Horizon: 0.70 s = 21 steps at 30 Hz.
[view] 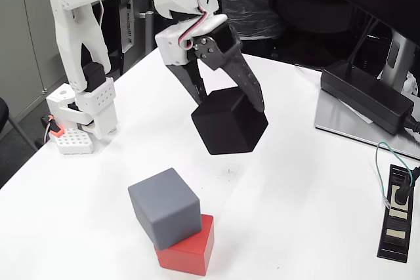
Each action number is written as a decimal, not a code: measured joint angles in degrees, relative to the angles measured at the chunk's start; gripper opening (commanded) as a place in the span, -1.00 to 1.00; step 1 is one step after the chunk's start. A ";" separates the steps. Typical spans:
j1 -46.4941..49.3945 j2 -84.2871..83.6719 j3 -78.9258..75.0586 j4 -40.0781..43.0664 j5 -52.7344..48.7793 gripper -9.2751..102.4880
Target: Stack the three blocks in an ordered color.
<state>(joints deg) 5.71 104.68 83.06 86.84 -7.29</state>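
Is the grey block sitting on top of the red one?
Yes, the grey block rests on the red block, turned a little askew, while the gripper holds the black block in the air.

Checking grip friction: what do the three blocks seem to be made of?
All look like matte plastic or painted wood; which one I cannot tell. Black block, held in the gripper: dull, no glare. Grey block: even, soft shading. Red block: flat colour, crisp edges.

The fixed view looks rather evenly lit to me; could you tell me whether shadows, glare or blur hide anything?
In the fixed view, light is soft, the table bright without glare; the black block in the gripper shows little surface detail; the blue-grey block and red block are sharp.
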 measured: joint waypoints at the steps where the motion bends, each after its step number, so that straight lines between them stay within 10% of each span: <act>1: 0.00 0.00 -1.85 1.32 0.00 -0.85; 21: 14.50 5.71 -10.55 3.78 -6.42 -0.85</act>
<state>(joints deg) 20.21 110.39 72.51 90.62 -13.71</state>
